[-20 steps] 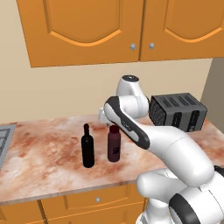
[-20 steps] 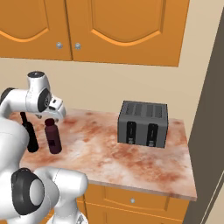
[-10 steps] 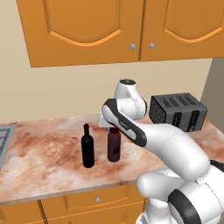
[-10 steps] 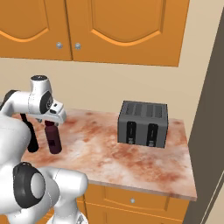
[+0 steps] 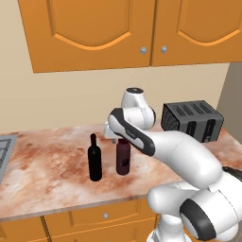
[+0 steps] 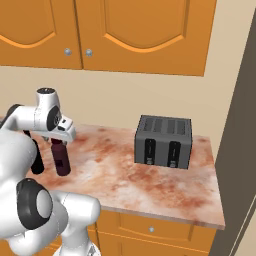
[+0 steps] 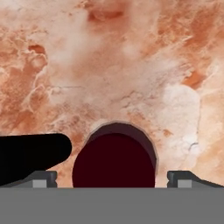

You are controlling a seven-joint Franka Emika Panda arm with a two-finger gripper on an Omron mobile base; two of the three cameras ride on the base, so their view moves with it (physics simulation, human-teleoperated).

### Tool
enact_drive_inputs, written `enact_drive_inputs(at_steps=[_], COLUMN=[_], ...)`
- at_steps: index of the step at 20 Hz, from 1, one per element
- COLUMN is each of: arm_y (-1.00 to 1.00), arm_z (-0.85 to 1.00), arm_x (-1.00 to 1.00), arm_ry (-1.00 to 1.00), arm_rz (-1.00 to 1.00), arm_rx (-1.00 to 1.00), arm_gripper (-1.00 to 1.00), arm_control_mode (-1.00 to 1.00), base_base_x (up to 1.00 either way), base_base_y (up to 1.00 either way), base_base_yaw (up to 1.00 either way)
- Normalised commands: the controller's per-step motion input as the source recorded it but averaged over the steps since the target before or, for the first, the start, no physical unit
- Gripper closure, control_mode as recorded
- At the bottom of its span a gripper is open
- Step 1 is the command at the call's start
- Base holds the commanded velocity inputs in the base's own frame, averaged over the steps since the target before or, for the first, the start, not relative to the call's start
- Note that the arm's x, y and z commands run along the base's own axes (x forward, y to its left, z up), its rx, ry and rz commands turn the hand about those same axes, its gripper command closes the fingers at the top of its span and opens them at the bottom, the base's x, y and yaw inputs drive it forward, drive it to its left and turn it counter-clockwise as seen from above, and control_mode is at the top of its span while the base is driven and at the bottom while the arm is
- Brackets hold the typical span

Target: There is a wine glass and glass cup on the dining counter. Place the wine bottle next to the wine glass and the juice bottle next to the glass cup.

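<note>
The counter is a reddish-brown marbled stone top over orange-brown drawer fronts. The wine bottle stands upright near the middle of the top, toward its near edge. The juice bottle stands upright just right of the wine bottle, apart from it, with a clear gap of stone between them.

The gripper is positioned directly over the juice bottle, pointing straight down. In the hand view the broad dark cap of the juice bottle is centred between the two fingertips, which sit wide, one on either side of the cap. No contact between fingers and bottle is visible. The wine bottle appears in that view as a black shape just left of the cap.

In the right base view the juice bottle stands below the hand, and the wine bottle is partly hidden behind the arm.

The toaster, a dark grey unit, stands at the far right of the counter, well apart from both bottles. A grey metal edge shows at the far left of the counter. Orange wall cabinets hang above, against the back wall.
</note>
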Motion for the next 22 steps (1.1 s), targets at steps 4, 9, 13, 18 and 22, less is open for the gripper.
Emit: enact_drive_inputs(at_steps=[4, 9, 13, 18, 22], arm_y=[0.01, 0.05, 0.07, 0.0, 0.0], arm_z=[-0.08, -0.13, -0.05, 0.23, 0.5], arm_x=[0.0, -0.02, 0.0, -0.17, -0.31], arm_ry=[0.02, 0.03, 0.0, 0.01, 0.0], arm_rz=[0.0, 0.0, 0.0, 0.01, 0.08], arm_rx=[0.0, -0.02, -0.09, -0.05, 0.0], arm_gripper=[-1.0, 1.0, 1.0, 1.0, 1.0], arm_control_mode=[-1.0, -1.0, -1.0, -1.0, -1.0], base_base_x=[0.0, 0.0, 0.0, 0.0, 0.0], base_base_y=[0.0, 0.0, 0.0, 0.0, 0.0], base_base_yaw=[0.0, 0.0, 0.0, 0.0, 0.0])
